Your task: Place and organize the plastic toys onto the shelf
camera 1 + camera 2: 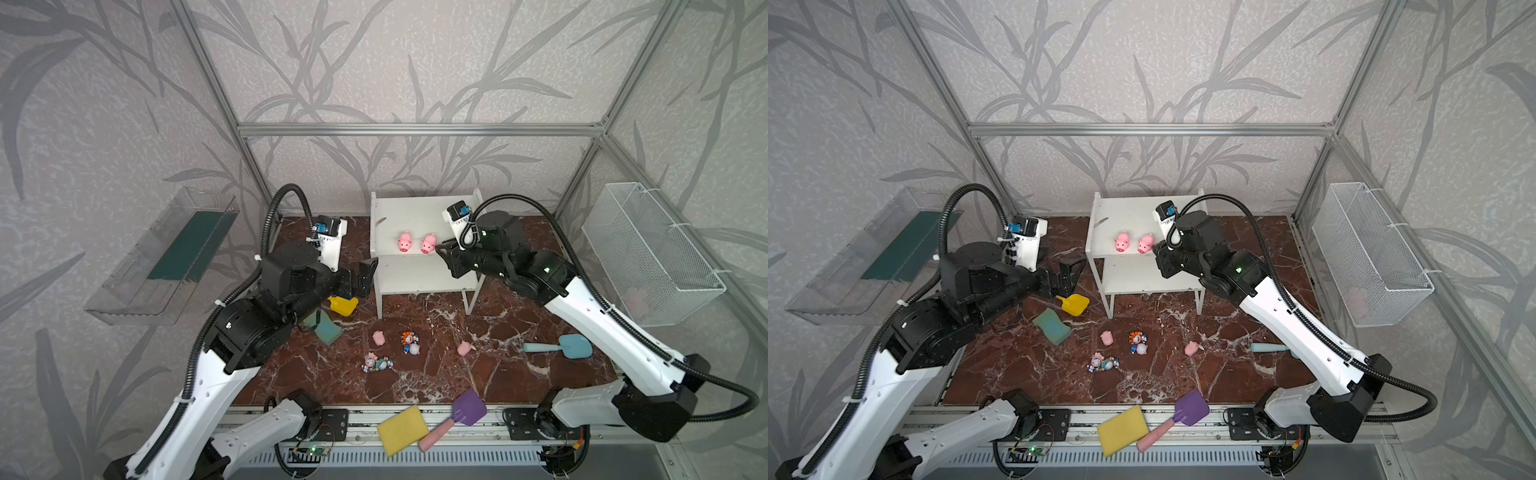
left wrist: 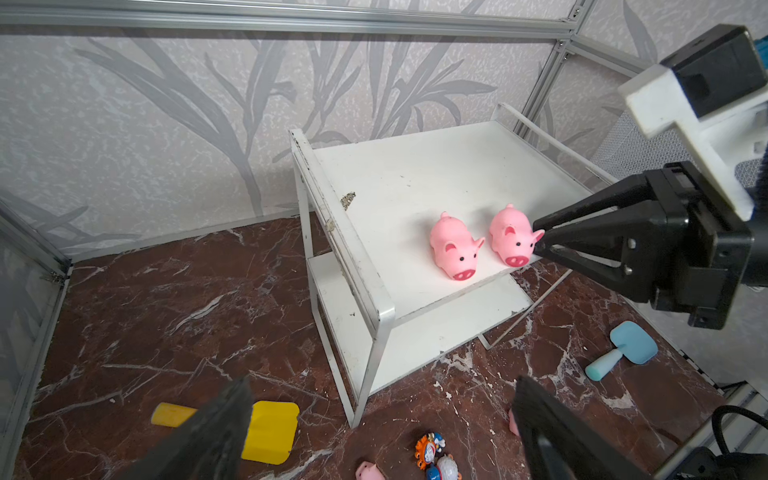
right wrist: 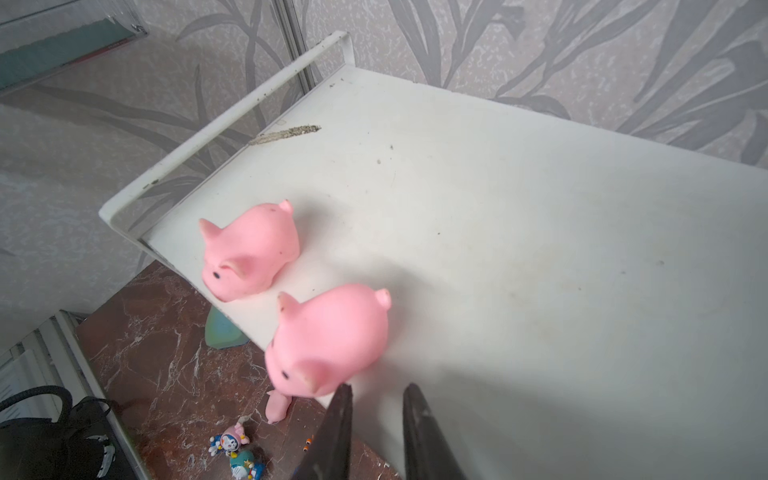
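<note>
The right gripper [image 3: 378, 388], narrowly parted and empty, sat just beside a pig [image 3: 332, 336] on the shelf [image 3: 540, 249]; the left gripper [image 2: 382, 380] gaped wide.

1. I can't read any text, brand, number or sign in any view.
2. The white right wrist camera mount [image 1: 457, 220] has a tiny dark line of print, too small to read.
3. The left wrist camera mount [image 1: 330, 240] has small dark marks that are also illegible.
4. The figurines [image 1: 409, 343] on the table [image 1: 498, 374] show painted faces and colours. Any lettering is too small to tell.
</note>
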{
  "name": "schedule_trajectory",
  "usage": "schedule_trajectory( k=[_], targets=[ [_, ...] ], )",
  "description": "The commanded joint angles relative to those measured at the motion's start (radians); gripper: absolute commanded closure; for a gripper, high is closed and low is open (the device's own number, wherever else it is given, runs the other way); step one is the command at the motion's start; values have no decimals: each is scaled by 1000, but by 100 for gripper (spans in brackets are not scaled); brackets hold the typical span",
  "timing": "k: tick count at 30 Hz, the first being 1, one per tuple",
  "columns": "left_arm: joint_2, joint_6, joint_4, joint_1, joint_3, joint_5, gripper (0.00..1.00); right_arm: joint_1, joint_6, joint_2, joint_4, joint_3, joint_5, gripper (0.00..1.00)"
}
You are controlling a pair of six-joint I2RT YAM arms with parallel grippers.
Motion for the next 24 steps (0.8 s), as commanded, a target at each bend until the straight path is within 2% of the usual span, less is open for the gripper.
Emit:
schedule_trajectory(
  k=[1, 13, 24],
  targets=[
    [-15, 21, 15, 10, -22, 12, 1, -4, -1, 22, 1, 33, -17, 76],
    [-45, 20, 14, 29, -71, 23, 1, -50, 7, 53, -12, 50, 13, 76],
    [-50, 10, 20, 37, -88, 38, 1, -72, 2, 96, 14, 72, -79, 76]
  ],
)
